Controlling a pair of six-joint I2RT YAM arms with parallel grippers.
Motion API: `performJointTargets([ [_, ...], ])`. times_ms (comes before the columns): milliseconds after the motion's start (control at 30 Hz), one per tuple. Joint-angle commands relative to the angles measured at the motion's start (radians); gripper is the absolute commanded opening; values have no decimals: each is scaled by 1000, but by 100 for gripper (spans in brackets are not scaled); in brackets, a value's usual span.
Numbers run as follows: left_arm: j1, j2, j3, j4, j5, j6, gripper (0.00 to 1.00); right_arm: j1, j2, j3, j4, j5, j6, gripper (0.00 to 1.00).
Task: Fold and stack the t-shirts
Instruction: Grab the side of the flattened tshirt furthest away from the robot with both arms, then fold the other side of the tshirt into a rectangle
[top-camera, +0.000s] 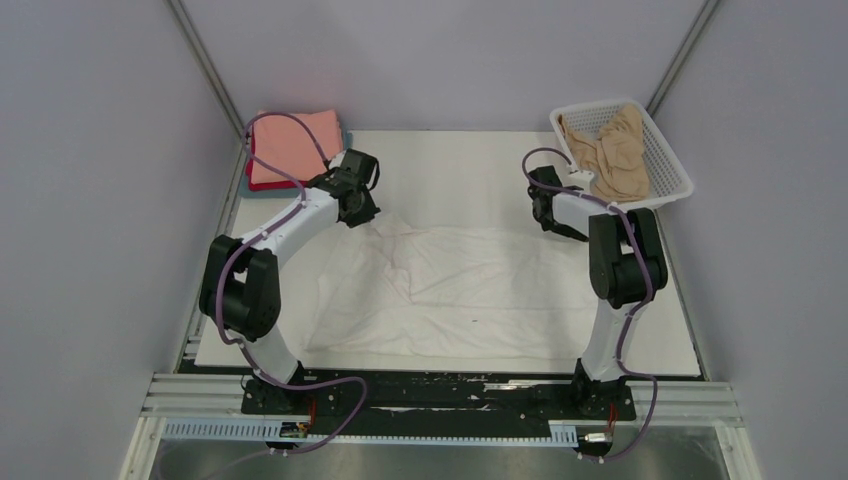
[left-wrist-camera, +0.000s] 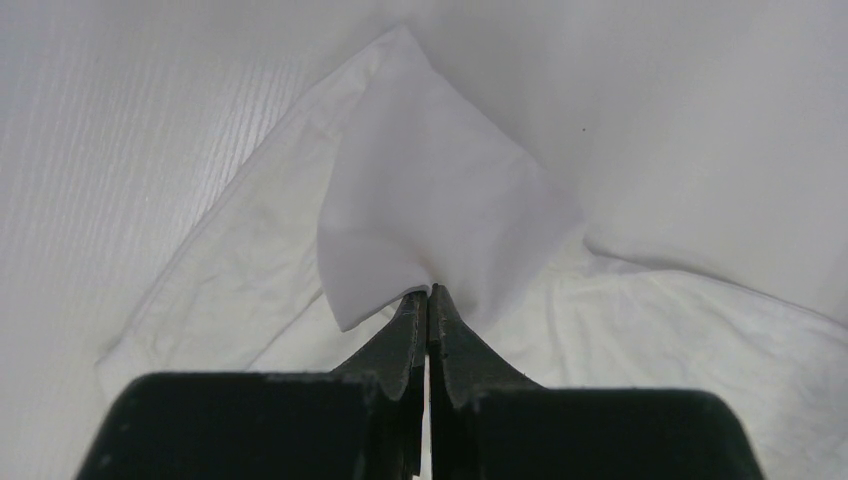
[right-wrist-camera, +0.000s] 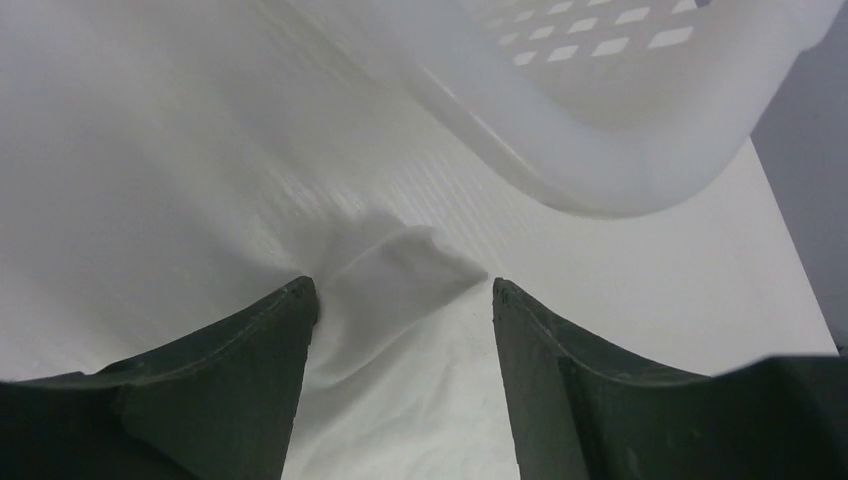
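A white t-shirt (top-camera: 470, 290) lies spread across the white table, barely standing out against it. My left gripper (top-camera: 362, 215) is at its far left corner. In the left wrist view that gripper (left-wrist-camera: 428, 290) is shut on a raised fold of the white t-shirt (left-wrist-camera: 440, 190). My right gripper (top-camera: 552, 222) is at the shirt's far right corner. Its jaws (right-wrist-camera: 405, 290) stand open on either side of a small peak of the white cloth (right-wrist-camera: 400, 265). A folded salmon-pink t-shirt (top-camera: 290, 145) tops a stack over a red one (top-camera: 262, 183). A tan t-shirt (top-camera: 615, 150) lies crumpled in the basket.
The white mesh basket (top-camera: 670, 190) stands at the back right corner, just beyond my right gripper, and its wall (right-wrist-camera: 620, 170) fills the top of the right wrist view. The folded stack sits at the back left corner. Grey walls close in on both sides.
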Motion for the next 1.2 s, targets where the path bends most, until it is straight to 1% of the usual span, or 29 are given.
performJointTargets([
  [0,-6,-55,-6,26,-16,-19,0,-13,-55,-22,-32,61,32,62],
  [67,-6,-58,-6,27,-16,-18,0,-15,-55,-19,-32,60,38,57],
  [133,-6,-60,-8,28,-17,-19,0,-16,-46,-8,-31,63,38,48],
  [200,-6,-63,-11,29,-15,-19,0,-15,-35,6,-31,62,37,46],
  [300,-5,-67,-13,31,-11,-17,0,-15,-18,31,-33,65,32,36],
  [400,-5,-69,-17,32,-8,-16,0,-15,-8,47,-32,67,27,23],
  [467,-6,-72,-22,37,1,-13,0,-15,-11,49,-31,66,26,11],
  [533,-6,-80,-25,39,10,-12,0,-16,-19,47,-29,56,22,2],
  [567,-6,-86,-30,39,13,-13,0,-14,-26,43,-30,47,21,0],
  [700,-6,-124,-57,31,20,-29,0,-8,-80,6,-21,31,19,0],
  [800,-7,-164,-101,22,23,-55,0,0,-154,-45,4,11,9,0],
  [1000,-24,-290,-206,4,5,-126,0,34,-318,-159,62,-18,-40,0],
  [1067,-29,-348,-231,-12,7,-158,0,43,-357,-183,64,-29,-48,0],
  [1167,-44,-401,-250,-67,-27,-182,0,58,-415,-214,63,-31,-62,0],
])
